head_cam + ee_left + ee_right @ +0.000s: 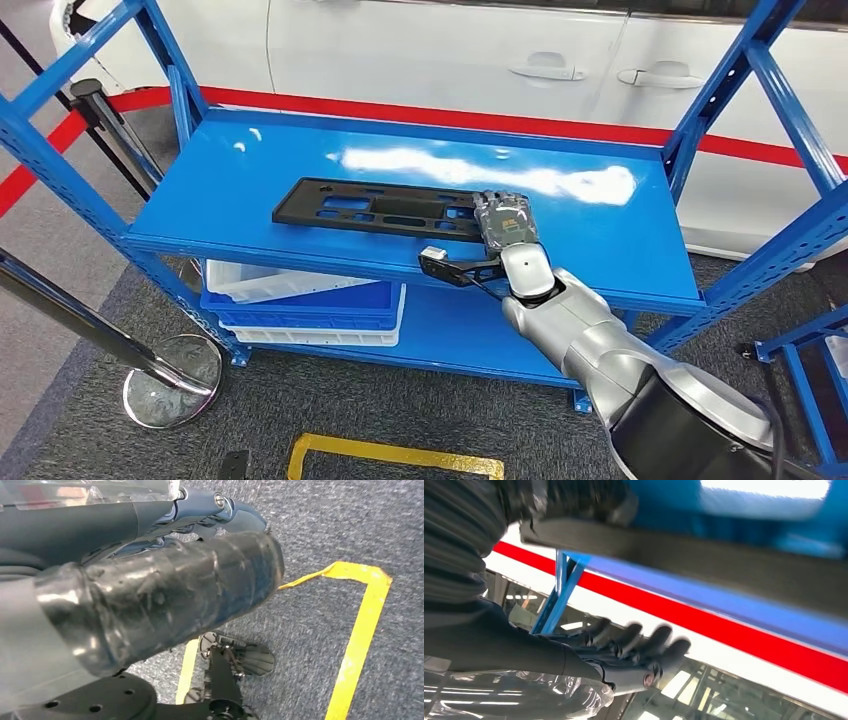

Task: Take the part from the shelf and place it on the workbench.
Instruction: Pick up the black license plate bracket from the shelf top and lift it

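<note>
Head view first: my right hand is laid over the right end of the part, a long flat black panel with cut-outs lying along the front edge of the blue shelf. Whether my fingers have closed on it, I cannot tell from up here. A white car stands behind the shelf, with white and blue bins on the lower level. I'd call this the grasp step, so next comes a firm hold, then a lift clear of the front edge.

Left wrist view: my left hand hangs over grey carpet and a yellow floor line, fingers open, holding nothing.

Right wrist view, blurred: the part's dark edge runs close by the camera and my fingers sit below it, spread apart, seemingly not clamped. That gap is hidden from above.
</note>
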You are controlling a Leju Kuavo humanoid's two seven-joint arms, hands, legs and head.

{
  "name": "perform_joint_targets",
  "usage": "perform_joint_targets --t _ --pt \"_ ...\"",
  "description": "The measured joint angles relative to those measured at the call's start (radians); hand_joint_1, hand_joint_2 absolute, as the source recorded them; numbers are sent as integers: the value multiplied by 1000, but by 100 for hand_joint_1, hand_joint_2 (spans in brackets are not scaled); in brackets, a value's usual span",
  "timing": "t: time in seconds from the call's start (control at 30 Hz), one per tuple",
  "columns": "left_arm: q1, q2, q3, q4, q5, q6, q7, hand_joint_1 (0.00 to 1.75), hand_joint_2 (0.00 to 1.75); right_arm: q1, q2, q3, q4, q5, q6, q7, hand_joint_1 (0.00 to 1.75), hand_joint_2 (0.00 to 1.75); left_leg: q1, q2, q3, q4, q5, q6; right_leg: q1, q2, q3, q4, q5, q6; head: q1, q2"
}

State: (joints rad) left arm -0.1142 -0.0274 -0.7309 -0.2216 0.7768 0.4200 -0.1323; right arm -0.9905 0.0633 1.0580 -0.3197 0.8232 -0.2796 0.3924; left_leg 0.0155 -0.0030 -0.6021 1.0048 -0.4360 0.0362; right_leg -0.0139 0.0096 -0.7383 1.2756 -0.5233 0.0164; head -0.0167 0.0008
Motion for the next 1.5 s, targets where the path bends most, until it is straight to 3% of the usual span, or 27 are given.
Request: perform_joint_targets --t 0.07,0.13,0.23,0.3,0.4,0.47,0.5,0.53,0.6,0.67,0.77,0.83,0.9,0.97,1.0,1.03,1.1,1.17,1.3,1.37,1.43,1.47,1.5 --pt "4 -1 0 0 1 1 -1 0 0 0 -4 0 1 0 0 -5 175 175 3 -1 -1 8 -6 -7 -4 0 57 -118 61 0 0 0" --pt "4 -2 0 0 2 2 -3 0 0 -1 -5 -1 1 0 -1 -7 175 175 -1 -2 -7 21 -13 -18 -2 0 100 -207 87 -5 -1 0" --pt "6 -2 0 0 6 3 -6 0 0 -2 -7 -2 0 0 -3 -9 175 175 -2 -3 -12 23 -14 -32 1 0 108 -224 86 -22 -3 0" --pt "8 -3 0 0 7 3 -6 0 0 -4 -8 -6 0 0 -4 -9 175 175 0 -2 -20 47 -34 -41 -2 -1 114 -231 89 -34 -5 0" --pt "9 -4 0 0 8 3 -5 0 0 -5 -9 -10 0 -2 -2 -9 175 175 2 -1 -92 206 -114 -51 -3 -5 119 -235 91 -45 -10 0" --pt "10 -5 0 0 8 3 -4 0 0 -3 -10 -10 0 -2 -2 -9 175 175 3 -1 -129 283 -132 -52 -1 -6 119 -234 91 -47 -10 0" --pt "11 -5 0 0 9 3 -4 0 0 -3 -11 -11 0 -2 -2 -10 175 175 3 -1 -124 273 -116 -50 -1 -5 119 -234 90 -47 -10 0" --pt "11 -5 0 0 9 3 -4 0 0 -2 -11 -11 0 -2 -3 -12 175 175 3 -1 -100 226 -86 -47 0 -5 120 -233 91 -46 -10 0" --pt "11 -5 0 0 8 0 -8 0 0 -2 -14 -13 0 -2 -7 -14 175 175 0 -1 -31 94 -33 -38 2 -4 121 -232 91 -43 -10 0" --pt "9 -5 0 0 3 -3 -19 0 0 -1 -19 -17 0 -3 -19 -17 175 175 -5 -1 4 25 -20 -30 4 -4 120 -233 92 -33 -9 0" --pt "10 -6 0 0 -16 5 -59 0 0 9 -32 -30 -1 -21 -60 -39 175 175 -4 -1 7 12 -14 -16 5 -4 120 -235 93 -13 -8 0" --pt "10 -7 -1 0 -22 26 -87 0 0 15 -43 -46 -3 -50 -91 -69 175 175 0 2 10 2 -5 -3 5 -5 99 -190 59 -5 -5 0" --pt "9 -8 -1 0 -21 46 -104 0 0 24 -53 -65 -6 -78 -110 -96 175 175 0 4 8 0 -3 2 3 -6 46 -72 -6 -1 -2 0" --pt "10 -7 0 0 -21 54 -111 0 87 34 -61 -82 -9 -89 -118 -109 175 175 -1 3 6 2 -3 3 3 -6 4 24 -38 1 -2 0" --pt "10 -7 -1 0 -21 56 -112 0 131 38 -63 -88 -10 -91 -118 -111 175 175 -1 3 6 3 -3 3 3 -6 5 24 -26 1 -2 0" --pt "10 -8 -1 0 -21 56 -113 0 175 39 -65 -93 -13 -91 -119 -113 175 175 -1 2 6 6 -4 1 3 -6 26 -15 2 -1 -2 0" --pt "10 -8 -1 0 -19 60 -118 0 175 38 -67 -106 -19 -108 -128 -133 175 175 -3 1 4 14 -9 -5 4 -6 94 -147 60 -7 -2 0" --pt "8 -9 -1 0 -10 75 -130 0 175 37 -66 -126 -30 -179 -152 -209 175 175 -5 -1 -1 22 -12 -14 8 -5 132 -224 79 -15 -4 0" --pt "9 -7 0 0 18 125 -160 0 175 32 -57 -219 -83 -459 -167 -465 175 175 -1 -3 -9 33 -21 -36 8 -6 134 -237 84 -36 -4 0" --pt "8 -6 0 0 25 127 -160 0 175 35 -53 -270 -127 -564 -158 -545 175 175 1 -2 -44 107 -68 -46 4 -6 133 -242 89 -46 -9 0" --pt "8 -6 0 0 29 124 -145 0 175 51 -53 -312 -190 -661 -149 -589 175 175 2 -2 -103 230 -125 -52 4 -6 129 -241 89 -50 -11 0" --pt "9 -6 0 0 31 123 -134 0 175 62 -54 -330 -230 -711 -140 -599 175 175 3 -2 -124 274 -136 -53 5 -6 129 -241 89 -50 -11 0" --pt "10 -6 0 0 32 122 -125 0 175 75 -57 -347 -277 -761 -129 -604 175 175 3 -2 -130 284 -128 -53 5 -5 129 -241 89 -50 -11 0"
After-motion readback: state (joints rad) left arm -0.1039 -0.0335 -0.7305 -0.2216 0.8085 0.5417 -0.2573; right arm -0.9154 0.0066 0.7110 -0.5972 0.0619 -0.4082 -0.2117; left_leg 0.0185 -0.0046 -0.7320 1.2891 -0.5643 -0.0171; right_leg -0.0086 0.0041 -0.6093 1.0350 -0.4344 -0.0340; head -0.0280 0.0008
